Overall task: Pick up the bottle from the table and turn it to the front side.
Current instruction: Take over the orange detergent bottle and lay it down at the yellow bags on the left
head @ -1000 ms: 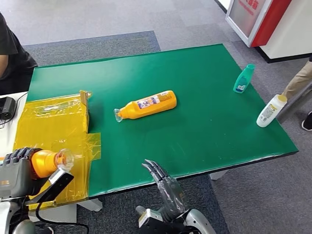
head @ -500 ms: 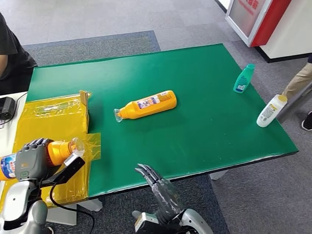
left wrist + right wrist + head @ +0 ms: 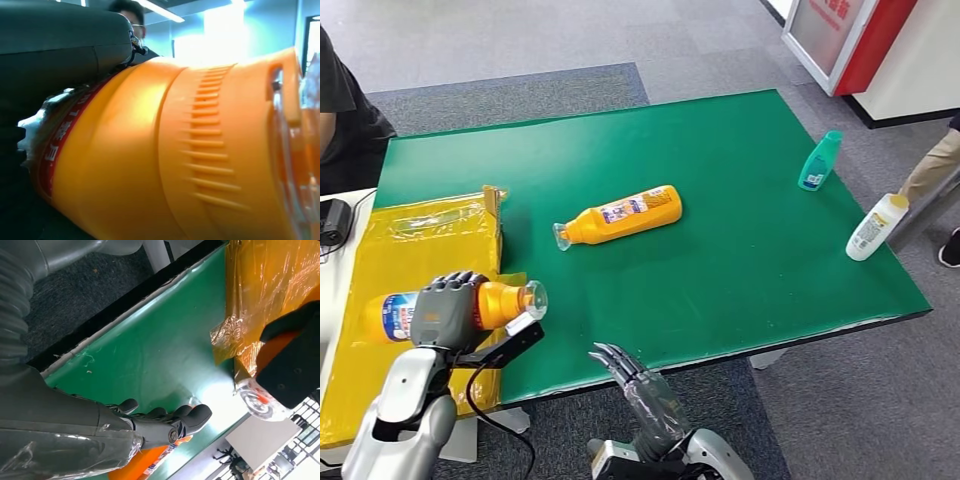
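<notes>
In our left hand point(image 3: 447, 310) lies the orange bottle point(image 3: 497, 303), held sideways above the near left corner of the green counter point(image 3: 743, 270). Our fingers wrap the bottle's middle, so its blue-and-white labelled base sticks out behind the hand and its neck with the clear cap point(image 3: 535, 295) points ahead of it, toward the middle of the counter. In the left wrist view the bottle's ribbed orange shoulder point(image 3: 211, 150) sits right against the hand, a red strip of label just beside the dark fingers point(image 3: 56, 45).

Under the hand and the bottle sits a box wrapped in yellow tape, on that corner of the counter.

Our right hand point(image 3: 641, 385) hangs low at the near edge of the counter, beside the left hand and apart from it. Its fingers are stretched out and a little spread, and it holds nothing; in the right wrist view the fingers point(image 3: 188, 417) hover some way above the green surface.

Beyond both hands a second orange bottle point(image 3: 622, 216) lies on its side near the middle of the counter, clear cap toward the left hand's side. Well past the right hand, near the far right edge, we see a teal bottle point(image 3: 820, 160) and a white bottle with a yellow cap point(image 3: 876, 227), the latter standing near the edge. A person's sleeve and arm point(image 3: 343, 110) shows beyond the left hand, off the counter.
</notes>
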